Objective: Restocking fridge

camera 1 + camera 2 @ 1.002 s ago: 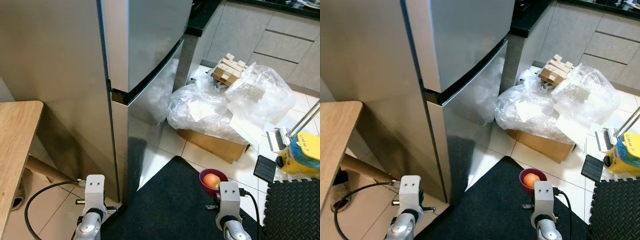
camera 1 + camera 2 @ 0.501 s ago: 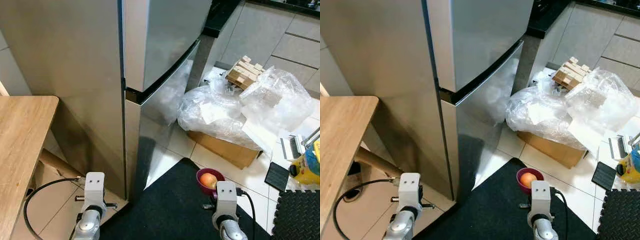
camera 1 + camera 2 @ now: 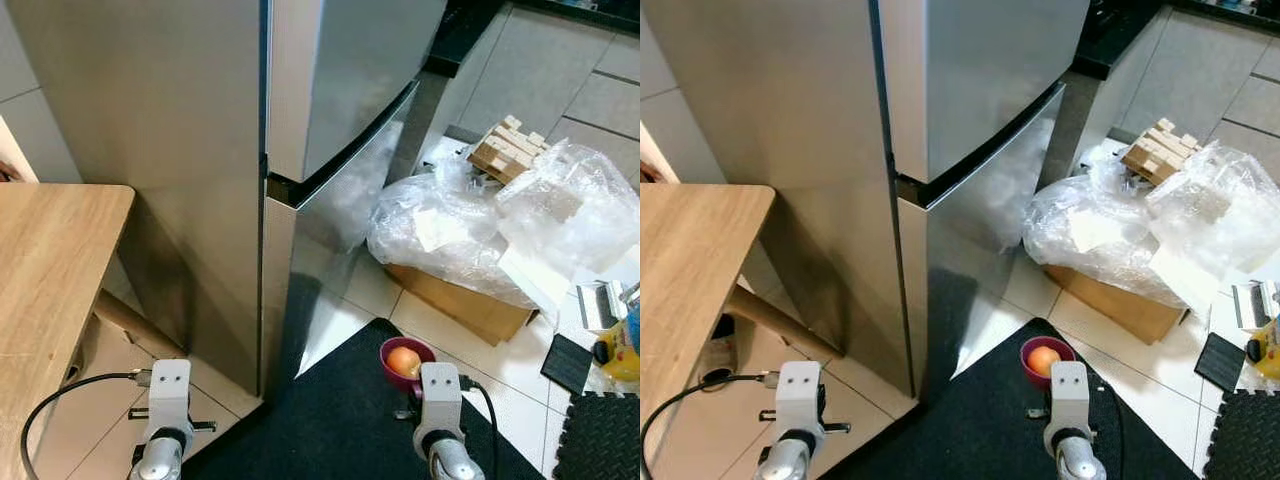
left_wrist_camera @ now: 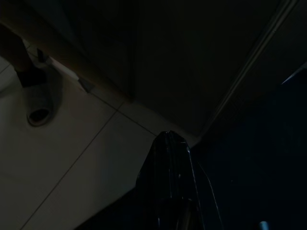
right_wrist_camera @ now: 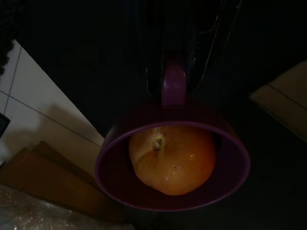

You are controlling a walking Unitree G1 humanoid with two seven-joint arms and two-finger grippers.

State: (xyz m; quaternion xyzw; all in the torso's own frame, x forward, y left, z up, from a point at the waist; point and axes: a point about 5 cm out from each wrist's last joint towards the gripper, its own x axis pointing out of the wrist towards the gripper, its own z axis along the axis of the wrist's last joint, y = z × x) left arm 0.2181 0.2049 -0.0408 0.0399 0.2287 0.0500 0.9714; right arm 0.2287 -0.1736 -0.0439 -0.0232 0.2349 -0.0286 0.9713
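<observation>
Right gripper [image 5: 175, 72] pinches purple bowl [image 5: 172, 165] by its handle, lower centre; orange [image 5: 172, 160] loose, keep level

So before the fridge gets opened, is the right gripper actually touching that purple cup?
Touching: the right wrist view shows the right gripper clamped on the purple cup handle.

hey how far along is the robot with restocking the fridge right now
Early on. Done: an orange fruit sits in a purple cup, and the right gripper is shut on the cup's handle, carrying it in front of the fridge. In hand: the approach, standing on the black mat. Left: both fridge doors look closed, so one has to be opened and the cup set inside. The left gripper hangs idle.
</observation>
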